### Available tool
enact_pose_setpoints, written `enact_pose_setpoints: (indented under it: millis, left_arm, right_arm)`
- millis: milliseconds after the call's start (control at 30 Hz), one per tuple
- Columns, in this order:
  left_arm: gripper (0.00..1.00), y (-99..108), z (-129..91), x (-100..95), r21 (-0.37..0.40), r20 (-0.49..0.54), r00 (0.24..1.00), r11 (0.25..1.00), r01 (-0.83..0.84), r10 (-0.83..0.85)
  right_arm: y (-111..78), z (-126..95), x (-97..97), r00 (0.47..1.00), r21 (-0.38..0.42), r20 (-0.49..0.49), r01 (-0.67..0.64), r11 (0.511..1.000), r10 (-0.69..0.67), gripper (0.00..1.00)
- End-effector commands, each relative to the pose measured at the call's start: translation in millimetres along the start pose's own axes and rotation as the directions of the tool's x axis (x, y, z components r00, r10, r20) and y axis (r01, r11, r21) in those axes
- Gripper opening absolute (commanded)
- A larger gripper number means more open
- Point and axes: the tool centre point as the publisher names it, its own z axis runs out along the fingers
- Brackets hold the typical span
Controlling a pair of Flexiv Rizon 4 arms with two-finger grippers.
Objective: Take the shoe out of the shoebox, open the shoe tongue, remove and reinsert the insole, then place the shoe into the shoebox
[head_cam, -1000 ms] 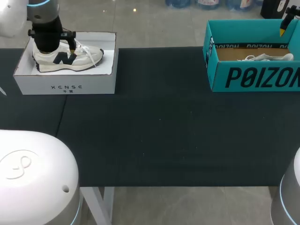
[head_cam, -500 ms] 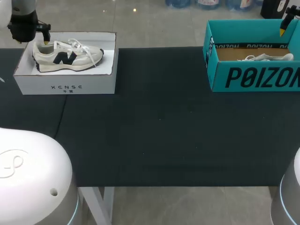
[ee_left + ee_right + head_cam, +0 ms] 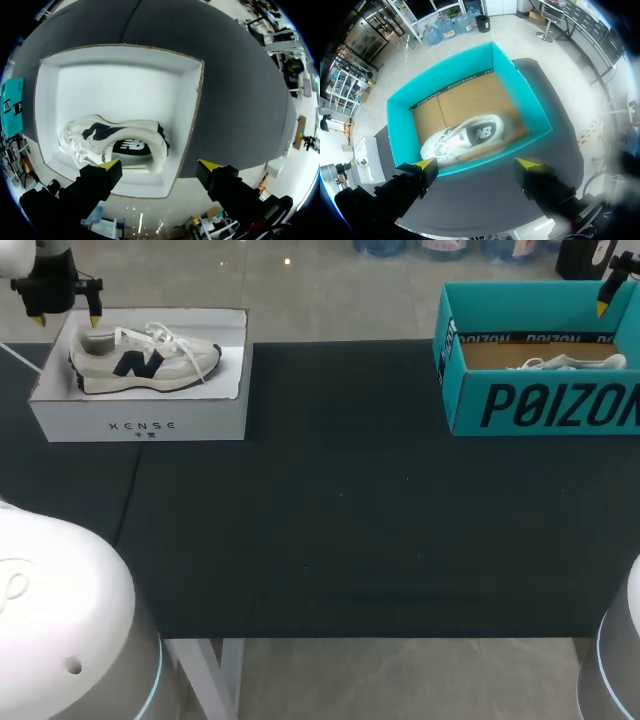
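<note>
Your left pincer (image 3: 66, 318) has risen off the shoe (image 3: 140, 358), open and empty. The shoe sits in its white shoebox (image 3: 140, 426), likely finished. Your right pincer (image 3: 477, 163) hangs open too.

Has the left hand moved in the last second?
Yes. The left hand has shifted from over the shoe to the far left corner of the white shoebox.

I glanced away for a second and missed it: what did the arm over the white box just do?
The left gripper rose off the sneaker and drew away past the heel-end corner of the white box, open and empty. The sneaker did not move; the right gripper kept hovering, open, over the teal box.
</note>
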Motion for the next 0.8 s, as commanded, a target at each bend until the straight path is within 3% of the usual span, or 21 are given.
enact_pose_setpoints:
  millis: [33, 467, 800]
  left_arm:
    - [1.0, 30, 13, -3.4, 0.09, -0.006, 1.0, 0.996, -0.007, 0.008]
    - [1.0, 20, 39, -12.6, 0.15, 0.022, 1.0, 0.989, 0.0, -0.004]
    - [1.0, 12, 51, -8.0, 0.174, 0.016, 1.0, 0.985, 0.005, -0.008]
  right_arm:
    - [0.0, 0, 0.3, 1.0, 0.0, 0.002, -0.001, 1.0, 0.001, 1.0]
    - [0.0, 0, 0.3, 1.0, 0.0, 0.002, -0.001, 1.0, 0.001, 1.0]
    - [0.0, 0, 0.3, 1.0, 0.0, 0.002, -0.001, 1.0, 0.001, 1.0]
